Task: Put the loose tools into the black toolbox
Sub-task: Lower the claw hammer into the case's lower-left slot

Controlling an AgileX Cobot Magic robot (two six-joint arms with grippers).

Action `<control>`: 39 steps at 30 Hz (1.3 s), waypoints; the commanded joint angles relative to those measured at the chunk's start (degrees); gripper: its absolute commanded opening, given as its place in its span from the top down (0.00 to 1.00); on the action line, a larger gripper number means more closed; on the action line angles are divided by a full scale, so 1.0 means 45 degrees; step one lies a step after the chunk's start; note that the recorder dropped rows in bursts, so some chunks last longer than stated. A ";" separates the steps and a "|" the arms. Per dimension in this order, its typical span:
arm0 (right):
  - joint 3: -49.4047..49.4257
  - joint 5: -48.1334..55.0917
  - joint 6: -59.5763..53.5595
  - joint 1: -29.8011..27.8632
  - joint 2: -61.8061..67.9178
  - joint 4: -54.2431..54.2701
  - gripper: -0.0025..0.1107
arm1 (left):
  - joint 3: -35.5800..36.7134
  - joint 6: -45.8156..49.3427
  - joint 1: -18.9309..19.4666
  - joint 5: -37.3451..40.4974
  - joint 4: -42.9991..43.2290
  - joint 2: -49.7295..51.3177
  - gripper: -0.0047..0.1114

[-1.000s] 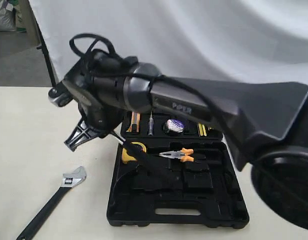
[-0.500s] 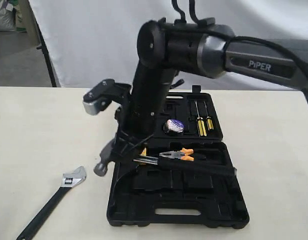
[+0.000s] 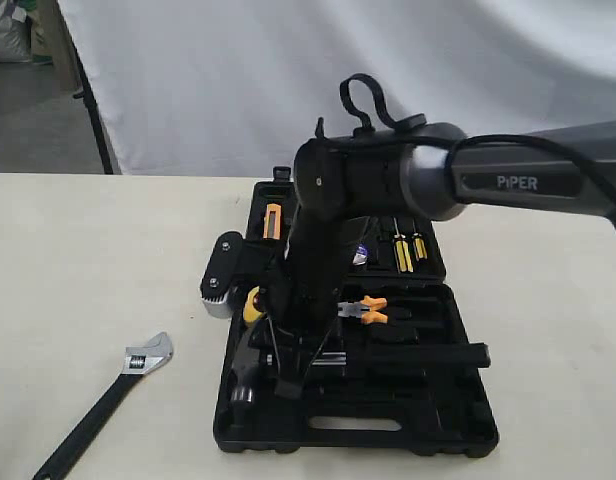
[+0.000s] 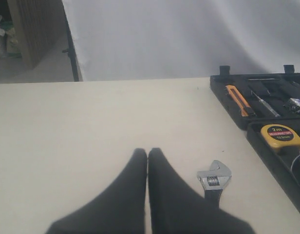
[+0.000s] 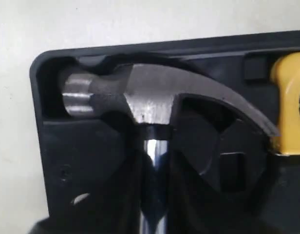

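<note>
My right gripper (image 3: 288, 375) (image 5: 155, 195) is shut on the steel shaft of the claw hammer (image 3: 243, 378) (image 5: 150, 102). The hammer's head sits in the recess at the near left corner of the black toolbox (image 3: 358, 432) (image 5: 52, 146), and its black handle (image 3: 438, 356) runs to the right across the near half. The adjustable wrench (image 3: 138, 362) (image 4: 214, 176) lies on the table left of the box. The tape roll (image 3: 361, 256) (image 4: 299, 103) shows in the far half, mostly hidden by the arm. My left gripper (image 4: 147, 154) is shut and empty, well above the table.
A yellow tape measure (image 3: 251, 305) (image 4: 281, 136) (image 5: 289, 107), orange-handled pliers (image 3: 364, 310), yellow screwdrivers (image 3: 404, 250) and an orange utility knife (image 3: 273, 220) (image 4: 236, 99) lie in the box. A white curtain hangs behind the table.
My right arm swung from left of the box over its near half and came down, carrying the hammer. The hammer's head went from beside the box into the corner recess.
</note>
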 commanded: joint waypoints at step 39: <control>-0.0040 0.0145 -0.0519 0.0086 0.1163 -0.0108 0.35 | 0.0040 -0.0099 0.0045 0.0012 -0.0042 -0.0041 0.95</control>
